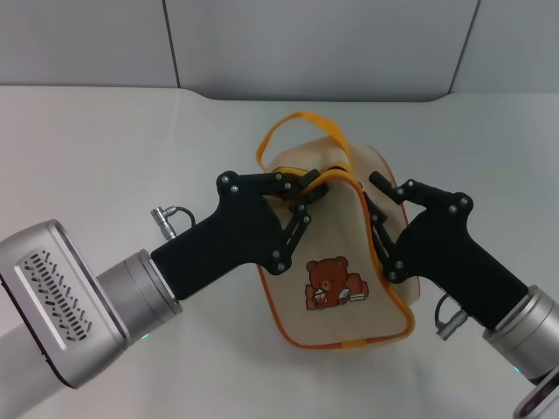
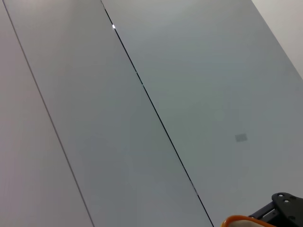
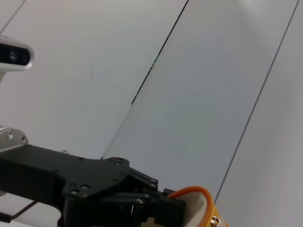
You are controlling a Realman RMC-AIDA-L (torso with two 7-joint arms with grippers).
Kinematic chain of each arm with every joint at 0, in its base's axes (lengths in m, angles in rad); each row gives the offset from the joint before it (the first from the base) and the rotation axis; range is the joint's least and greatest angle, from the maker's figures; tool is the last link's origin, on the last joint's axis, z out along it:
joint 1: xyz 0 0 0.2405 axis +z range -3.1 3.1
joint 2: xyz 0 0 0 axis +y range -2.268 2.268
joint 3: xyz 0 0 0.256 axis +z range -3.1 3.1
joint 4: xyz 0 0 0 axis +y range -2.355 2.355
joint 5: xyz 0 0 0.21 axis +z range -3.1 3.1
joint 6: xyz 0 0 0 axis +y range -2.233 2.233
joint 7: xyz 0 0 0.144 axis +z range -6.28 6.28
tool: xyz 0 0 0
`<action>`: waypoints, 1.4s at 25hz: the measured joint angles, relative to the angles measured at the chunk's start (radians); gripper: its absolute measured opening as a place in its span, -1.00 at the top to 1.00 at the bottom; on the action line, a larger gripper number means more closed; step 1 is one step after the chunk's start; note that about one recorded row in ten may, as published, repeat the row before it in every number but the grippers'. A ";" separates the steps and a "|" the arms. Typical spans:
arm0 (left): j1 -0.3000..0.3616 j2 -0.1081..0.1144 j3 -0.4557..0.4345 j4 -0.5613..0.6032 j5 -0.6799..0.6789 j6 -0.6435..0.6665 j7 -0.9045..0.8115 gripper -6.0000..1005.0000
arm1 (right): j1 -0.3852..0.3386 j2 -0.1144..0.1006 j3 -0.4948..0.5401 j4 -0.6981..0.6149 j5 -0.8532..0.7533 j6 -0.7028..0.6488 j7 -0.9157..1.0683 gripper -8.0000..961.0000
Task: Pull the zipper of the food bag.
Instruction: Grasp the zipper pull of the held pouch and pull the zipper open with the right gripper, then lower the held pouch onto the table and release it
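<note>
The beige food bag (image 1: pixel 345 240) with orange piping and a brown bear print (image 1: pixel 332 284) stands on the table's middle, its orange loop handle (image 1: pixel 301 120) at the back. My left gripper (image 1: pixel 307 188) is shut on the bag's orange-trimmed top edge, where the zipper line (image 1: pixel 336 177) runs. My right gripper (image 1: pixel 376 211) is against the bag's right side, just below that edge. The silver pull tab is hidden between the grippers in the head view. The right wrist view shows the left gripper (image 3: pixel 118 189) at the orange edge (image 3: pixel 194 193).
The bag stands on a white table (image 1: pixel 105 140) with a grey panelled wall (image 1: pixel 306 44) behind it. The left wrist view shows the wall panels (image 2: pixel 142 118), a bit of orange trim (image 2: pixel 236 220) and part of the right gripper (image 2: pixel 284 206).
</note>
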 joint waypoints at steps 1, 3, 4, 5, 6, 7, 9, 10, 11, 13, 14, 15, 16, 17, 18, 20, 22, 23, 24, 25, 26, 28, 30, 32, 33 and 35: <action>0.000 0.000 0.000 0.000 0.000 0.000 0.000 0.86 | 0.001 0.000 0.000 0.002 0.000 0.000 -0.021 0.39; 0.000 0.000 0.000 0.001 0.000 0.000 0.000 0.86 | 0.001 0.000 0.000 0.004 0.000 0.000 -0.030 0.50; 0.000 0.000 0.000 0.001 0.000 0.000 0.000 0.86 | 0.001 0.000 0.000 0.007 -0.001 -0.001 -0.037 0.55; 0.000 0.000 0.000 0.001 0.000 0.000 0.000 0.86 | 0.001 0.000 0.000 0.008 -0.001 -0.001 -0.039 0.61; 0.000 0.000 0.000 0.002 -0.001 0.000 0.000 0.86 | 0.001 0.000 -0.001 0.010 -0.002 -0.001 -0.041 0.66; 0.000 0.000 0.000 0.002 -0.001 0.000 0.000 0.86 | 0.001 0.000 -0.001 0.010 -0.002 -0.001 -0.041 0.72; 0.000 0.000 0.000 0.002 -0.001 0.000 0.000 0.86 | 0.001 0.000 -0.001 0.010 -0.003 -0.001 -0.041 0.80; 0.000 0.000 0.000 0.002 -0.001 0.000 0.000 0.86 | 0.001 0.000 -0.002 0.010 -0.005 -0.001 -0.042 0.82; 0.000 0.000 0.000 0.003 -0.001 -0.001 0.000 0.86 | 0.001 0.000 -0.002 0.010 -0.008 -0.001 -0.042 0.84; 0.000 0.000 0.000 0.003 -0.001 -0.002 0.000 0.85 | -0.010 0.000 -0.003 0.010 -0.012 -0.001 -0.042 0.88; -0.001 0.000 0.000 0.001 -0.001 -0.007 0.000 0.85 | -0.038 0.000 -0.003 0.009 -0.014 -0.001 -0.042 0.90; -0.001 0.000 0.000 0.001 -0.001 -0.007 0.000 0.85 | -0.038 0.000 -0.003 0.009 -0.014 -0.001 -0.042 0.93; -0.001 0.000 0.000 0.000 -0.002 -0.012 -0.001 0.85 | -0.084 0.000 -0.003 0.009 -0.015 0.000 -0.044 0.95; -0.001 0.000 0.000 0.000 -0.002 -0.012 -0.001 0.85 | -0.084 0.000 -0.003 0.009 -0.015 0.000 -0.044 0.97; -0.001 0.000 0.000 -0.001 -0.002 -0.012 -0.001 0.85 | -0.120 0.000 -0.006 0.008 -0.015 -0.002 -0.045 0.99; -0.002 0.000 -0.001 0.001 -0.006 -0.013 -0.001 0.85 | -0.182 0.000 -0.015 0.003 -0.016 -0.003 -0.045 0.99; -0.001 0.000 -0.001 0.002 -0.008 -0.013 -0.002 0.85 | -0.255 0.000 -0.029 -0.007 -0.016 -0.003 -0.045 0.99; 0.000 0.000 -0.002 0.002 -0.009 -0.014 -0.003 0.84 | -0.288 0.000 -0.034 -0.015 -0.016 -0.003 -0.045 0.98; 0.001 0.000 -0.002 0.002 -0.010 -0.016 -0.005 0.83 | -0.313 0.000 -0.040 -0.023 -0.016 -0.002 -0.045 0.98; 0.002 0.000 -0.002 0.001 -0.009 -0.019 -0.007 0.82 | -0.334 0.000 -0.045 -0.029 -0.016 -0.001 -0.045 0.98; 0.003 0.000 -0.002 0.000 -0.008 -0.021 -0.008 0.80 | -0.364 0.000 -0.053 -0.040 -0.016 -0.007 -0.042 0.98; 0.005 -0.001 -0.002 0.000 -0.008 -0.023 -0.008 0.78 | -0.370 0.000 -0.051 -0.042 -0.014 -0.014 -0.037 0.99; 0.008 -0.001 -0.002 -0.001 -0.008 -0.027 -0.009 0.75 | -0.378 0.000 -0.043 -0.045 -0.009 -0.030 -0.027 0.98; 0.014 -0.001 -0.004 -0.005 -0.011 -0.035 -0.009 0.73 | -0.378 -0.001 -0.035 -0.044 -0.002 -0.046 -0.013 0.92; 0.018 -0.001 -0.004 -0.008 -0.012 -0.041 -0.010 0.71 | -0.376 -0.001 -0.031 -0.043 0.001 -0.049 -0.003 0.86; 0.031 -0.002 -0.009 -0.020 -0.012 -0.052 -0.010 0.69 | -0.367 -0.002 -0.027 -0.042 0.005 -0.050 0.029 0.74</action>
